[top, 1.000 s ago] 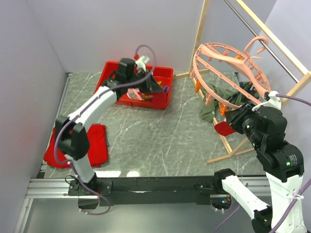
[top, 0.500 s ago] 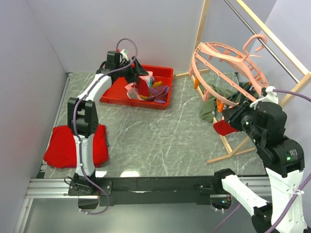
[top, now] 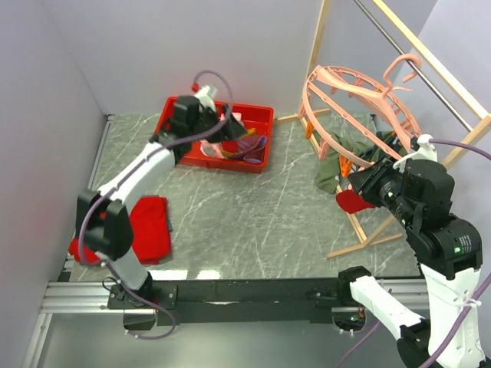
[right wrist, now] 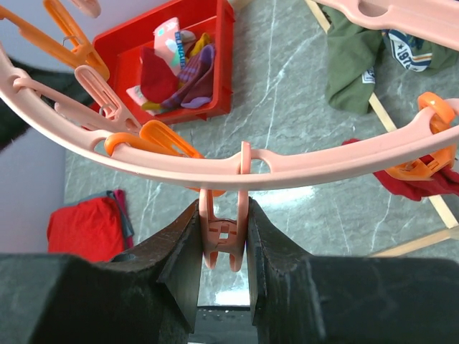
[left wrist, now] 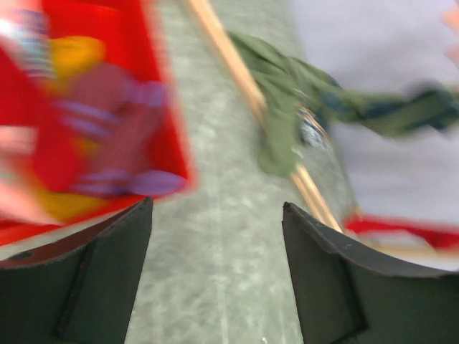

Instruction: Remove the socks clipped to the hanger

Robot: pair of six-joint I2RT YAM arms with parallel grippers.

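The pink ring hanger (top: pixel 357 115) hangs tilted from the rail at the right. My right gripper (top: pixel 359 184) is shut on one of its pink clips (right wrist: pixel 224 240), just under the ring (right wrist: pixel 323 168); that clip holds nothing. An olive green sock (top: pixel 331 170) and a red sock (top: pixel 351 202) sit below the ring; the red one (right wrist: pixel 412 183) hangs at an orange clip. Several socks (top: pixel 244 142) lie in the red bin (top: pixel 175 113). My left gripper (top: pixel 227 132) hovers at the bin, open and empty (left wrist: pixel 215 229). The left wrist view is blurred.
A wooden-framed rail (top: pixel 430 57) carries the hanger, and its base bars (top: pixel 360 238) lie on the floor at the right. A flat red cloth (top: pixel 149 226) lies at the near left. Grey walls close in the left and back.
My left gripper has opened over the red bin, letting go of what it carried, and swung from the bin's far side toward its middle. The right gripper has stayed clamped on the clip.
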